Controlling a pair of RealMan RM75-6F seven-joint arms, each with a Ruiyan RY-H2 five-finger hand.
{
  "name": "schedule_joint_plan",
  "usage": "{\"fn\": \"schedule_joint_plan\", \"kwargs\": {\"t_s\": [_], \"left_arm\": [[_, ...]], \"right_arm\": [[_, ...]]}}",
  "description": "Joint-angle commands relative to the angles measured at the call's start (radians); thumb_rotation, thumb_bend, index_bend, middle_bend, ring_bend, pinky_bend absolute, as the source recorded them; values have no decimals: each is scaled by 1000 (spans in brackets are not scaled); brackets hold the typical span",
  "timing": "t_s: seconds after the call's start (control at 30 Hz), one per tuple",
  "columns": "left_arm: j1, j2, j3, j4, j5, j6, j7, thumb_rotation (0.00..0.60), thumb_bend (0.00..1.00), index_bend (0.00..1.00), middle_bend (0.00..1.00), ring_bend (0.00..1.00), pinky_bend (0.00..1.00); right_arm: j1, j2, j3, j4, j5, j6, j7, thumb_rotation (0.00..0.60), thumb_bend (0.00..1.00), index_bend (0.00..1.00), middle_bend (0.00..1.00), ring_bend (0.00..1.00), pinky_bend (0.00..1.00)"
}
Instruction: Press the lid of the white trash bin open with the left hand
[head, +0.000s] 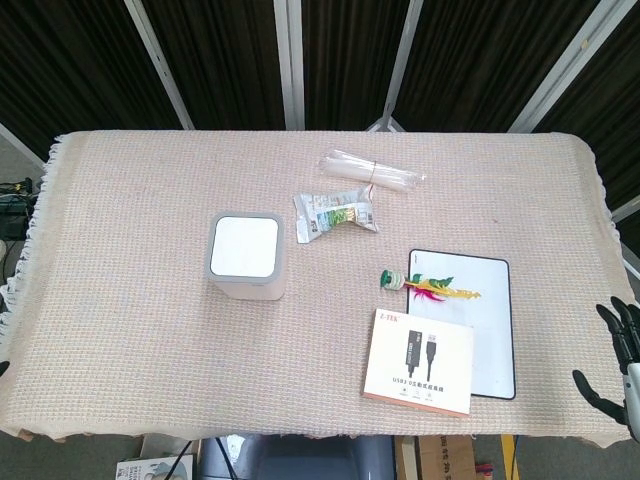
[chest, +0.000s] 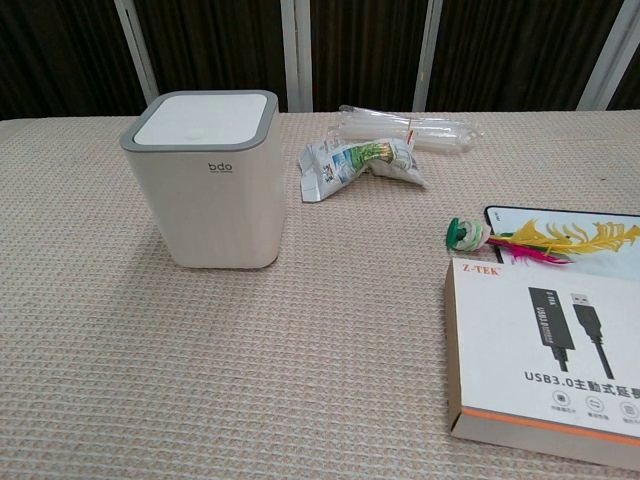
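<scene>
The white trash bin (head: 246, 262) stands upright left of the table's middle, its white lid (head: 245, 247) flat and closed inside a grey rim. The chest view shows the bin (chest: 212, 205) close up at the left, with the closed lid (chest: 205, 119) on top and nothing touching it. My right hand (head: 614, 360) shows only at the bottom right corner of the head view, off the table's edge, its dark fingers spread and holding nothing. It is far from the bin. A dark fingertip of my left hand just shows at the left edge of the head view.
A snack packet (head: 336, 213) and a bundle of clear plastic tubes (head: 370, 171) lie behind and right of the bin. A feathered toy (head: 428, 287) rests on a white board (head: 485, 330), with a USB cable box (head: 419, 360) at its front left corner.
</scene>
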Motion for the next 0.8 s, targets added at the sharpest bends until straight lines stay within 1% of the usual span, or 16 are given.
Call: {"fn": "schedule_joint_plan", "kwargs": {"t_s": [0.03,0.1,0.2,0.23,0.27,0.37,0.4,0.5,0.53,0.63,0.73,0.8], "left_arm": [[-63,66,-39,-63,-7,-64,12,600,163,160,274,172,160],[-108,109,-66,-113,-15,-110,45,600,184,160,331,220,206],[-183,163,-101,-177,-24,-199,55,600,215,159,480,341,323],[-217,184,-114,-199,-33,-247,47,600,229,159,530,384,370],[-239,197,-122,-212,-39,-277,42,600,240,159,559,410,397],[-312,228,-141,-248,-41,-382,29,600,318,159,673,512,493],[-331,234,-146,-258,-42,-409,24,600,366,159,714,550,527],[-388,251,-162,-286,-56,-486,25,600,573,173,806,638,608],[-412,254,-169,-299,-67,-519,38,600,639,181,828,659,624],[-464,257,-184,-330,-115,-592,91,600,719,187,859,690,640],[-516,247,-203,-356,-191,-649,175,600,734,190,866,696,643],[-553,228,-212,-372,-250,-679,253,600,739,200,868,697,644]], "right_arm": [[2,-1,-2,-1,-2,-7,-8,600,269,117,55,12,0],[5,-4,-3,-3,-3,-11,-15,600,268,117,55,12,0],[7,-8,-4,-5,-4,-17,-27,600,268,117,56,12,0],[8,-9,-5,-7,-4,-20,-32,600,268,117,56,12,0],[8,-9,-5,-7,-4,-22,-35,600,268,117,56,12,0],[8,-10,-5,-10,-4,-22,-41,600,268,117,56,13,0],[8,-10,-5,-11,-3,-22,-42,600,268,117,56,13,0],[7,-9,-3,-11,1,-20,-38,600,269,117,56,14,0],[6,-9,-3,-11,3,-20,-37,600,269,117,56,14,0],[6,-8,-2,-10,4,-20,-34,600,268,117,56,14,0],[6,-8,-3,-11,5,-22,-36,600,268,117,56,16,0],[6,-9,-3,-12,4,-22,-38,600,269,117,55,17,0]]}}
